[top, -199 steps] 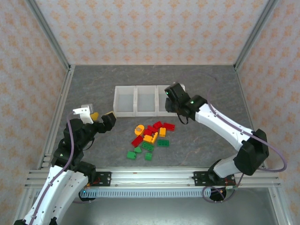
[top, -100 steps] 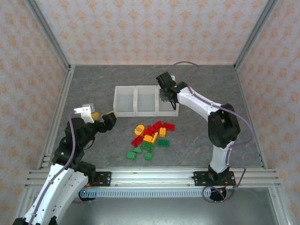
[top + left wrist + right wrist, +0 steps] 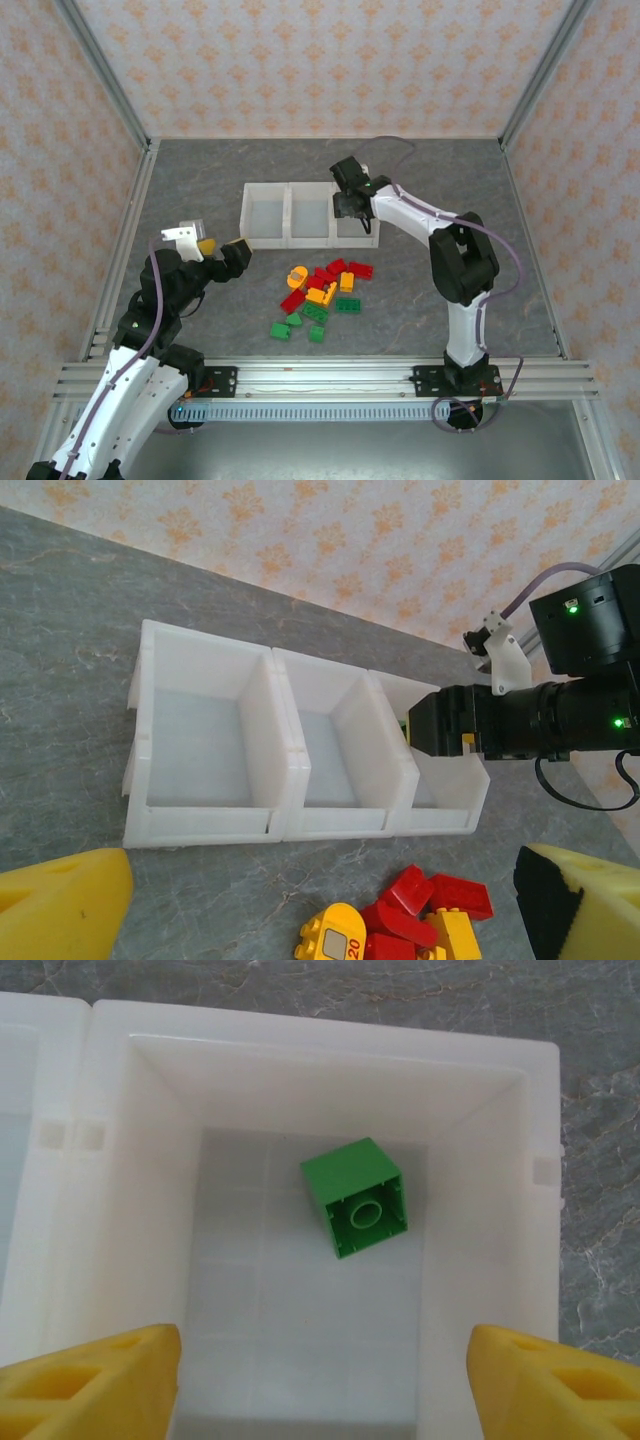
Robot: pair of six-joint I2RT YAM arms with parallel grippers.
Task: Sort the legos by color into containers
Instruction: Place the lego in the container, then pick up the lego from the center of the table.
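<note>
Your right fingers [image 3: 95, 1380] are hanging released, spread wide over the rightmost bin [image 3: 480, 1220] of the containers [image 3: 290, 825], upper middle of the top view. A green lego [image 3: 355, 1197] is lying loose on that bin's floor, underside up. Your left fingers [image 3: 60, 905] are standing released too, grasping nothing. The other legos [image 3: 322, 290] are lying heaped on the counter [image 3: 200, 180], centre frame.

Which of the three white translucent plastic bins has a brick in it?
The right-end bin, below the right gripper: one green studded brick is inside. The middle bin and left bin look empty.
</note>
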